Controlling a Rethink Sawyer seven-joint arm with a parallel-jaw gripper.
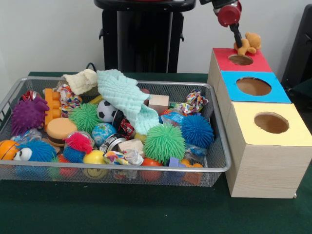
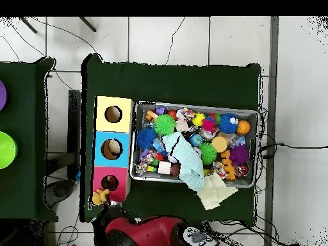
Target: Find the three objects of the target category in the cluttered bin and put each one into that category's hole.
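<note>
My gripper [image 1: 239, 43] comes down from the top right and is shut on a tan-orange plush bear [image 1: 249, 43]. It holds the bear just above the far edge of the red-panelled hole [image 1: 240, 59] on the pale wooden box. In the overhead view the bear [image 2: 98, 197] hangs at the robot-side edge of the red panel, beside the hole [image 2: 109, 182]. The silver wire-mesh bin [image 1: 146, 171] stands left of the box, full of toys, and it also shows in the overhead view [image 2: 198, 105]. No striped tiger shows; any other plush is hidden in the clutter.
The blue-panelled hole [image 1: 253, 86] and yellow-panelled hole [image 1: 271, 123] sit nearer the camera on the same box. A pale green cloth [image 1: 124, 97] drapes across the bin, among spiky balls [image 1: 164, 143] and rope toys. A cream cloth [image 1: 80, 80] hangs over the far rim.
</note>
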